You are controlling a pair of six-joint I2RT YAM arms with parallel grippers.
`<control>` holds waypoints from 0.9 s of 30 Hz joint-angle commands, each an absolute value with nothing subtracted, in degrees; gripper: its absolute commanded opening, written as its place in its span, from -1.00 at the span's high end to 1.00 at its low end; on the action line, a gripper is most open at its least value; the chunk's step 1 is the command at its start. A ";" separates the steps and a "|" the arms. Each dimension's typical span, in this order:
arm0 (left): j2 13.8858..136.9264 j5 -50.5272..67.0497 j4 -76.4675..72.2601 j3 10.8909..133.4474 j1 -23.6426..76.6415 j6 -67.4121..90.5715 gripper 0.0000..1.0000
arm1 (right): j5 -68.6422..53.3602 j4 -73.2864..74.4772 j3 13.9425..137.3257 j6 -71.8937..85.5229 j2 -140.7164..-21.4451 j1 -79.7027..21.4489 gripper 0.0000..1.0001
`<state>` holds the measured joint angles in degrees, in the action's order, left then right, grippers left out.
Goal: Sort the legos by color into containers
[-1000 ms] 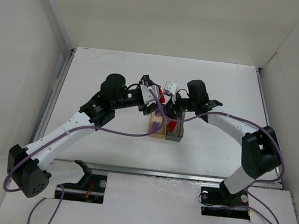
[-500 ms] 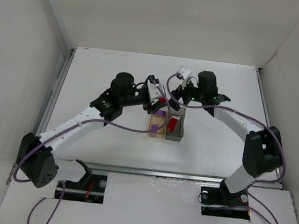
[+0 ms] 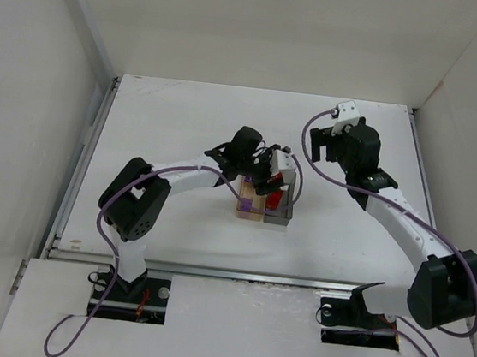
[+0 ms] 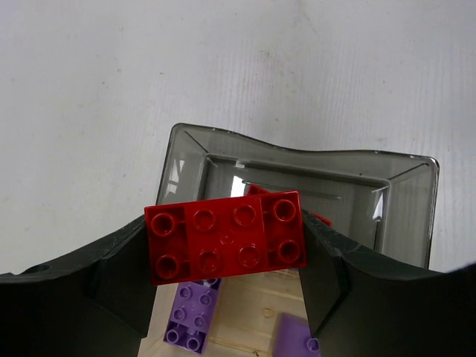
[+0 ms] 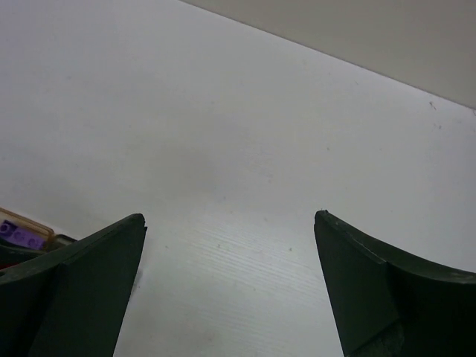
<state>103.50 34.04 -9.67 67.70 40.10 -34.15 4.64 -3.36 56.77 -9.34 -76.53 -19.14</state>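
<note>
My left gripper [image 4: 225, 239] is shut on a red lego [image 4: 225, 236], gripped by its short ends with the studs facing the camera. It hangs above the seam between the two containers. The dark grey tray [image 4: 405, 195] holds another red lego [image 4: 318, 218], mostly hidden. The tan tray [image 4: 253, 309] holds two purple legos [image 4: 190, 320]. From above, the left gripper [image 3: 266, 178] is over the tan tray [image 3: 244, 214] and the grey tray [image 3: 279, 219]. My right gripper [image 5: 230, 217] stands open and empty over bare table, to the right of the trays [image 3: 316, 144].
White walls enclose the table [image 3: 185, 121] at the back and on both sides. A purple cable [image 3: 309, 165] runs from the right wrist back along the right arm. A corner of the tan tray [image 5: 30, 232] shows at the left edge of the right wrist view.
The right gripper has opened and drawn back to the right, away from the trays. The left gripper has carried the red lego rightward and over the trays.
</note>
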 commanded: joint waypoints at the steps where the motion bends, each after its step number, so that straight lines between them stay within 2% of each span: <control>1: 103.62 37.44 -8.45 72.93 41.21 -38.58 0.46 | 9.58 -5.27 54.76 -8.96 -74.27 -18.90 -1.00; 2: 104.41 37.44 -7.48 73.73 41.22 -38.58 0.09 | 10.10 -5.27 54.15 -8.96 -73.57 -18.90 -1.00; 4: 105.12 37.44 -5.98 75.14 41.22 -38.58 -0.46 | 10.72 -5.27 54.14 -8.96 -72.77 -18.90 -1.00; 5: 105.12 37.44 -5.98 75.15 41.22 -38.58 -0.80 | 11.51 -5.27 53.53 -8.96 -72.08 -18.90 -1.00; 6: 105.12 37.44 -6.93 74.54 41.22 -39.72 -0.99 | 11.51 -5.27 53.53 -8.96 -71.37 -18.90 -1.00; 12: 99.41 37.44 -8.61 71.37 41.22 -42.10 -1.00 | 12.39 -5.27 54.57 -9.49 -70.84 -18.90 -1.00; 14: 97.22 36.40 -8.61 70.76 41.22 -39.74 -1.00 | 13.79 -5.27 55.11 -8.54 -71.46 -18.90 -1.00; 16: 94.58 33.77 -14.12 69.35 39.03 -30.45 -1.00 | 19.48 -5.27 57.04 -4.95 -72.07 -18.28 -1.00; 19: 89.31 16.67 -23.17 66.09 33.69 -13.96 -1.00 | 30.55 -5.27 58.26 7.45 -73.56 -14.44 -1.00; 20: 88.69 10.70 -23.20 66.09 32.01 -11.28 -1.00 | 30.59 -5.27 59.05 8.17 -74.43 -13.20 -1.00; 21: 88.68 -1.55 -21.98 66.88 30.25 -8.99 -1.00 | 30.59 -5.27 59.85 8.70 -75.05 -12.05 -1.00; 24: 89.21 -17.43 -12.42 69.51 22.96 -5.37 -1.00 | 27.17 -5.27 63.10 11.94 -77.25 -7.22 -1.00; 27: 87.81 -20.65 -4.85 68.65 15.05 -0.72 -1.00 | 24.70 -5.27 67.14 12.83 -80.85 -4.48 -1.00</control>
<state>90.15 -6.00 -13.10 68.55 20.16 -9.91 24.64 -3.03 62.04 8.51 -78.96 -5.58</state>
